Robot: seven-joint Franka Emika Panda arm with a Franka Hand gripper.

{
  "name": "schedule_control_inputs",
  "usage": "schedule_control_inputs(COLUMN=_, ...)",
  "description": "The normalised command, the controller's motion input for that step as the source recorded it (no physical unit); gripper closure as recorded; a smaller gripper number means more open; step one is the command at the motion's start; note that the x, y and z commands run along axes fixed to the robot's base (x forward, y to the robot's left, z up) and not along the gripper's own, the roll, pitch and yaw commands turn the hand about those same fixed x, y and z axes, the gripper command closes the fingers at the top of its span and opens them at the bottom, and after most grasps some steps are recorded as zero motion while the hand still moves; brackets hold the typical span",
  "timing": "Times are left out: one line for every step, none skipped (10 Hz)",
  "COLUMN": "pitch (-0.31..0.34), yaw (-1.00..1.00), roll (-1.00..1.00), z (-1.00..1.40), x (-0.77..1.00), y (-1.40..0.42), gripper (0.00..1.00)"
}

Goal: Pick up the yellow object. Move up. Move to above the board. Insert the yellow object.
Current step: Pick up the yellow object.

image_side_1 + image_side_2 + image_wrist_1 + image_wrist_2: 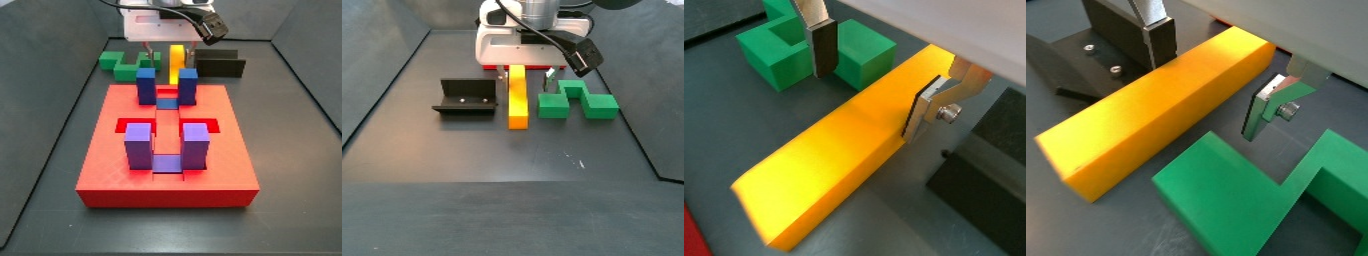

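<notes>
Gripper (878, 82) is down low around the middle of the yellow object (838, 160), fingers spread, one on each long side of the bar. In both wrist views one dark pad looks close to the bar's side face and the other stands off with a clear gap, but I can't honestly tell if the near one is touching yet. I'd call it open and straddling, not clamped. The grasp step looks like the one in hand, with nothing lifted so far.

Using the bar as the landmark: it lies flat on the dark floor, long axis running straight away from the gripper's mount toward the open floor, as a side view shows (517, 97). The fingers close across its narrow width, which is the right way round. They sit near the middle rather than one end, so the bar sticks out on both sides of the gripper.

To one side of the bar sits the green zigzag block (577, 103), just beside it but apart. On the opposite side is the fixture (462, 97), also clear of it. The black block (221, 64) is that same fixture.

The board (100, 170) lies well apart from the bar, with its blue and purple posts (140, 152) upright.
</notes>
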Motion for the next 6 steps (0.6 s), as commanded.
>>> schedule_control_inputs(pitch=-0.004, yaw=0.00, roll=0.03, z=-0.11, x=0.04, y=-0.15, gripper=0.00)
schedule_control_inputs(pitch=0.000, yaw=-0.03, roll=0.06, z=-0.24, x=0.00, y=0.00, gripper=0.00)
schedule_control_inputs(pitch=0.000, yaw=-0.11, roll=0.06, z=-0.21, x=-0.06, y=0.06, gripper=0.00)
schedule_control_inputs(pitch=0.000, yaw=-0.09, roll=0.05, z=-0.16, x=-0.11, y=0.07, gripper=0.00)
schedule_control_inputs(pitch=0.000, yaw=-0.06, roll=0.03, z=-0.09, x=-0.08, y=0.09, gripper=0.00)
schedule_control_inputs(pitch=0.000, yaw=-0.03, roll=0.00, z=-0.05, x=-0.02, y=0.09, gripper=0.00)
